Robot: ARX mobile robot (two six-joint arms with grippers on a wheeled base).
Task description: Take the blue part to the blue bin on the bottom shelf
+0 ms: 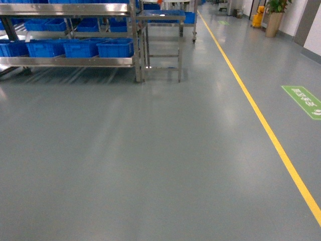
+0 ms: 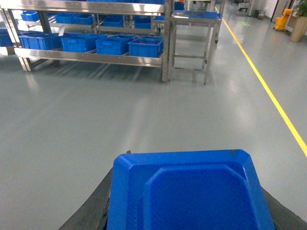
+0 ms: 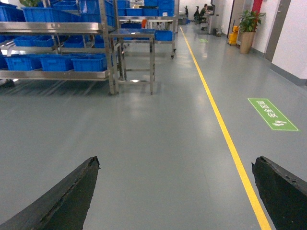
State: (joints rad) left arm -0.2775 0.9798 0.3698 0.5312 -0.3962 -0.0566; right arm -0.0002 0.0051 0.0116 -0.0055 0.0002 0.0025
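The blue part [image 2: 192, 196] fills the bottom of the left wrist view, held over the grey floor by my left gripper [image 2: 188, 165], which is shut on it. Dark fingers [image 2: 93, 206] show at its sides. My right gripper [image 3: 175, 163] stands open over bare floor with nothing between its fingers. Neither gripper shows in the head view. Far ahead to the left, the bottom shelf [image 1: 70, 62] of a steel rack carries a row of several blue bins [image 1: 116, 47]. I cannot tell which one is the blue bin.
A square steel table [image 1: 160, 17] stands right of the rack. A yellow floor line [image 1: 261, 115] runs along the right, with a green floor sign [image 1: 303, 100] beyond it. A potted plant [image 1: 274, 20] and a yellow bucket [image 1: 257, 19] stand far back.
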